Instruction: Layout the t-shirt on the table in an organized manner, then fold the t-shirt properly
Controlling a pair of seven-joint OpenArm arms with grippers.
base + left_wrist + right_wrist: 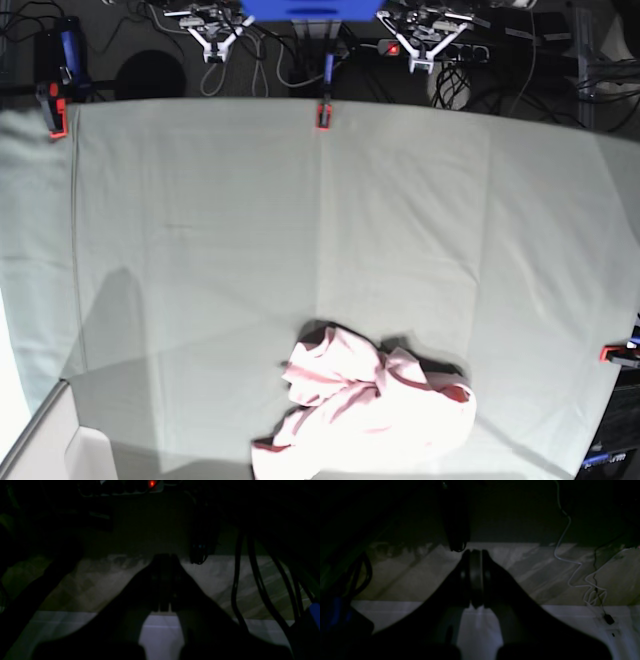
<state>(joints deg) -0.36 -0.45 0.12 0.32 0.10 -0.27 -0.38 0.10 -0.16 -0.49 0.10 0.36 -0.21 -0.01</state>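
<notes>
The pale pink t-shirt lies crumpled in a heap near the front edge of the table, right of centre, and its lettering is hidden. Both arms hang behind the table's far edge, well away from the shirt. My left gripper is at the top right of the base view, and my right gripper is at the top left. In the dark wrist views the left gripper and the right gripper each have their fingers pressed together with nothing between them.
Red-and-black clamps hold the cloth at the far edge, the far left corner and the right side. Cables and a power strip with a red light lie behind the table. A white cable trails over the floor.
</notes>
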